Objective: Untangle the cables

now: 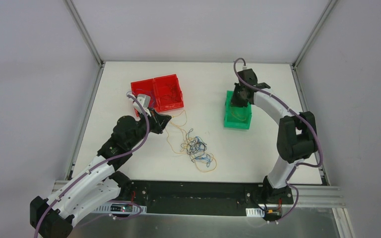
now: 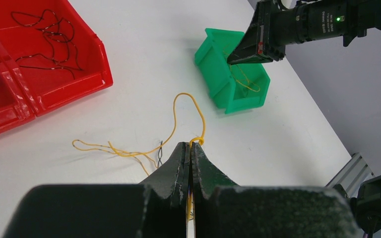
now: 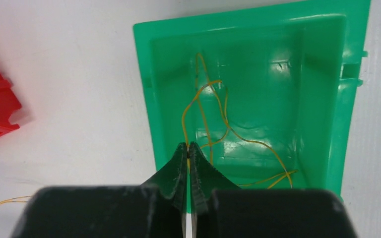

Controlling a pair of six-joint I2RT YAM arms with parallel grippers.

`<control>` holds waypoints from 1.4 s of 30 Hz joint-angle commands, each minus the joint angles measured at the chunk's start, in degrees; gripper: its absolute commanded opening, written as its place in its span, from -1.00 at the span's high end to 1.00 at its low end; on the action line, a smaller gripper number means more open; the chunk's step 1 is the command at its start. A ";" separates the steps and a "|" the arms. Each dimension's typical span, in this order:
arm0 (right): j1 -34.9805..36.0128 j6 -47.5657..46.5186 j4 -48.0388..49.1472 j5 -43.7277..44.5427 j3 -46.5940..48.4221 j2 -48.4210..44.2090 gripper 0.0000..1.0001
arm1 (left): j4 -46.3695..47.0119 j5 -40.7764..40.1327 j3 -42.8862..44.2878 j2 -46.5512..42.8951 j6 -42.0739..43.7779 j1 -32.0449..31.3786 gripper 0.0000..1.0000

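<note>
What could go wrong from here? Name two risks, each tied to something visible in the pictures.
1. The left gripper pinches a yellow cable that seems to run back to the tangle. Pulling may drag or tighten the whole lot.
2. The right gripper is shut on a yellow-orange cable over the green bin. Lifting away without releasing could pull it out of the bin.

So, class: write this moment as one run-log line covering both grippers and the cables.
left gripper: shut on yellow cable | right gripper: shut on orange-yellow cable over green bin | tangle: on table
</note>
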 commanded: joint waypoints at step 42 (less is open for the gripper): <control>8.56 4.83 -1.52 6.46 -6.32 -20.64 -0.36 | 3.86 5.58 0.15 2.74 0.46 0.12 1.00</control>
